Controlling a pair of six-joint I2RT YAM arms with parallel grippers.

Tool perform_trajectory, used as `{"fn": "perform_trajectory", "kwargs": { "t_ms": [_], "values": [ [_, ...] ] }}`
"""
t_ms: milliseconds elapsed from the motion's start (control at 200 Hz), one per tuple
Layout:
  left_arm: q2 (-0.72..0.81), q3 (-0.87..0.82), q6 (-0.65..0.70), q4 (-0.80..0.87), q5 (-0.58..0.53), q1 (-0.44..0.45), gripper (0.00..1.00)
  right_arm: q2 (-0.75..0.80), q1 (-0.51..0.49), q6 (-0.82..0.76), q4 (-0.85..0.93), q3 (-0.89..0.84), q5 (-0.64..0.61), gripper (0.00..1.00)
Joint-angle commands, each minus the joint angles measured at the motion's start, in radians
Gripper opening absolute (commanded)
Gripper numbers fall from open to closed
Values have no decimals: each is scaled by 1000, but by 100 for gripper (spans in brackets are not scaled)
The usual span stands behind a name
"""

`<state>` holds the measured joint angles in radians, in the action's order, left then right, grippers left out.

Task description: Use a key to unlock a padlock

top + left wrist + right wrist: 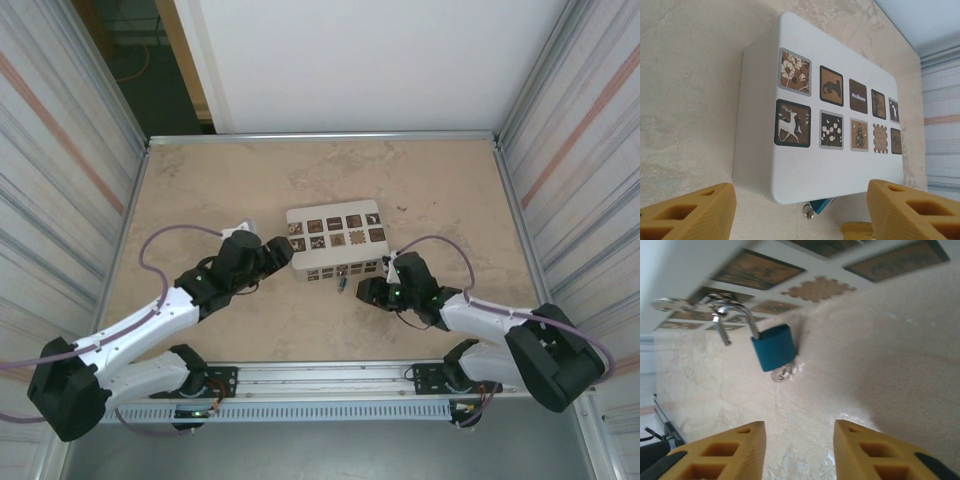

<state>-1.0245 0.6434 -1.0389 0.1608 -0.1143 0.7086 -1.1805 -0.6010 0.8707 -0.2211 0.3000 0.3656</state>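
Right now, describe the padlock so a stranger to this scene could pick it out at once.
Find the white box with dark picture squares in the middle of the table. On its near side wall, a metal hasp sticks out. The padlock is hooked to it: the only blue thing, small, with a silver shackle and a key in its base.

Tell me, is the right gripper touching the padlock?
Apart. The right wrist view shows bare table between the open right gripper and the blue padlock hanging at the box.

Lab test cell: aluminium-framed walls [60, 150] enclose table [200, 190].
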Motion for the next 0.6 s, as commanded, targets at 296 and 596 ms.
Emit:
{"fn": "perform_trajectory", "kwargs": {
  "t_ms": [296, 596],
  "values": [
    [-70, -7, 200, -87, 297, -129, 76, 66, 50, -93, -2, 76, 60, 70],
    [-236, 56, 231, -102, 377, -192, 75, 17, 58, -90, -54, 101, 60, 100]
  ]
}}
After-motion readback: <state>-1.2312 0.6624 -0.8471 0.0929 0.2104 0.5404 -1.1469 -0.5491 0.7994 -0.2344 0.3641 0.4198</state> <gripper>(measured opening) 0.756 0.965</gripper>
